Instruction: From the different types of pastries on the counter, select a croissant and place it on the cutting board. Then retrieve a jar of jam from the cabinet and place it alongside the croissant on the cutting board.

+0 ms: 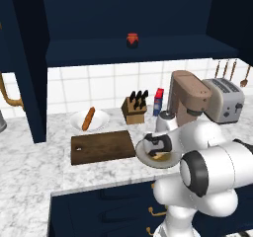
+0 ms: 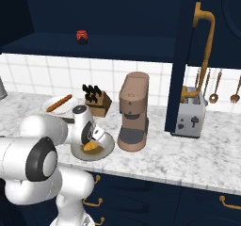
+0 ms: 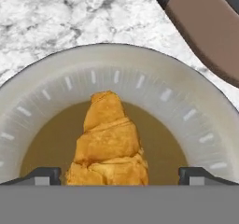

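The golden croissant lies in a round white plate on the counter. My gripper is open and hangs low over the plate, one fingertip on each side of the croissant's near end, the left one closer to it. In the base views the hand covers only part of the croissant. The dark brown cutting board lies bare just left of the plate. The jar of jam stands on the open shelf of the navy cabinet. The long baguette-like pastry rests on another plate behind the board.
A knife block and a red-and-blue box stand by the tiled wall. The brown coffee machine rises right beside the croissant's plate, with a toaster further right. An open navy cabinet door hangs in front of the toaster.
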You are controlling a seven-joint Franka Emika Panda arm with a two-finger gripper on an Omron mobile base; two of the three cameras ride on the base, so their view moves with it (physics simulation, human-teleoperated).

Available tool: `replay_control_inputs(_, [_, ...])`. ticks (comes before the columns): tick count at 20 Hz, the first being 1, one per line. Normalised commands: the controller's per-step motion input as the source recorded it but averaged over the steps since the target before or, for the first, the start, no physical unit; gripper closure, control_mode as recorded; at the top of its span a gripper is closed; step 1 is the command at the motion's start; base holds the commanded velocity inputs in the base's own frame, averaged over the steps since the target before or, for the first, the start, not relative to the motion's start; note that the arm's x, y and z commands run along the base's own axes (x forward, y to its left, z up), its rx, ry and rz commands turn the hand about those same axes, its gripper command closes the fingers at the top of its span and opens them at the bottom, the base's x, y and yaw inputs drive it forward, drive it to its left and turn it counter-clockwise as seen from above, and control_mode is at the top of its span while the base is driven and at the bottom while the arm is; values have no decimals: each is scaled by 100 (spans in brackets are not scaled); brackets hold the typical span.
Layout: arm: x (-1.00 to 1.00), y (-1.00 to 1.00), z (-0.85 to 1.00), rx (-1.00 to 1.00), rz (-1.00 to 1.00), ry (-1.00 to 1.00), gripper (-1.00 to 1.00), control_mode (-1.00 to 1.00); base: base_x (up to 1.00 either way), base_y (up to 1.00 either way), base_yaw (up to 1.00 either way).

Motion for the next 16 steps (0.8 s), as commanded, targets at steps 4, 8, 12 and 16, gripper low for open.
replay_control_inputs(4, [41, 43, -42, 0, 0, 4, 100, -100, 0, 0, 0])
replay_control_inputs(8, [38, -7, -15, 12, -9, 13, 100, -100, 0, 0, 0])
replay_control_inputs(12, [8, -8, 65, 27, -5, 5, 100, -100, 0, 0, 0])
replay_control_inputs(16, [-3, 63, 100, 11, 0, -1, 100, -100, 0, 0, 0])
